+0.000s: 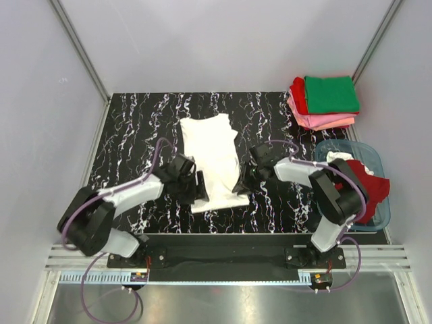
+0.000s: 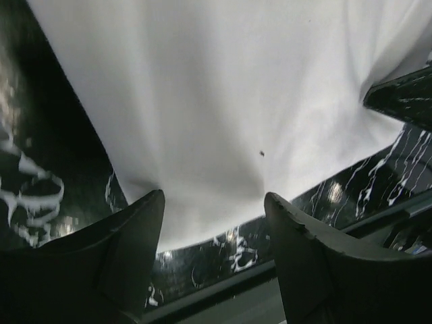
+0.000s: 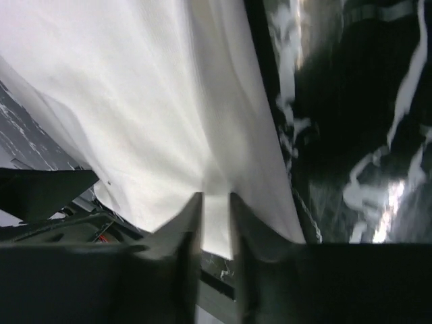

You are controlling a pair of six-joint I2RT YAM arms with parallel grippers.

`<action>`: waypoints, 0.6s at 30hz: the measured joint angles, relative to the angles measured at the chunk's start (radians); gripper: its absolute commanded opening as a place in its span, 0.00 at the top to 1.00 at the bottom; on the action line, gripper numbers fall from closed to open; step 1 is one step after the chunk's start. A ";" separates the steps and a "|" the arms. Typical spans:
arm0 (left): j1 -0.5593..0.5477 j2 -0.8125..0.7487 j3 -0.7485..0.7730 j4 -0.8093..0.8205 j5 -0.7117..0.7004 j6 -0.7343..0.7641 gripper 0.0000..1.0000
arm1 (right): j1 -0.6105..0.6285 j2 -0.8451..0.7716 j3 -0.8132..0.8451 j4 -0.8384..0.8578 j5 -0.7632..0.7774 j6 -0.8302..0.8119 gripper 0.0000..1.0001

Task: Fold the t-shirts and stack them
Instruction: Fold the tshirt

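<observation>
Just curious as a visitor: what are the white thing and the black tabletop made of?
The white t-shirt looks like soft matte cloth: it creases and drapes. The table looks glossy, black with white veins, marble or a printed imitation.

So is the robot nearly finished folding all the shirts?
Done: a stack of folded green, red and pink t-shirts sits far right. In hand: the white t-shirt looks partly folded on the black marbled table, right gripper slightly open, left gripper open. Left: a dark red t-shirt and another white one in the translucent blue plastic tub.
</observation>
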 measured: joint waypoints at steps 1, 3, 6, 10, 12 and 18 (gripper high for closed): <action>-0.018 -0.039 -0.011 -0.041 -0.012 -0.014 0.31 | 0.013 -0.027 -0.011 -0.028 0.019 0.007 0.46; -0.040 -0.117 -0.013 -0.109 -0.045 -0.028 0.26 | 0.035 -0.089 -0.024 -0.082 0.052 0.013 0.31; -0.056 -0.249 0.002 -0.198 -0.111 -0.043 0.24 | 0.065 -0.224 -0.026 -0.173 0.112 0.012 0.17; -0.071 -0.390 0.018 -0.268 -0.176 -0.063 0.24 | 0.080 -0.431 -0.046 -0.242 0.170 0.011 0.12; -0.091 -0.446 0.000 -0.271 -0.185 -0.083 0.24 | 0.080 -0.514 -0.077 -0.262 0.195 0.012 0.11; -0.159 -0.558 -0.243 -0.183 -0.164 -0.206 0.23 | 0.078 -0.550 -0.188 -0.301 0.256 0.005 0.19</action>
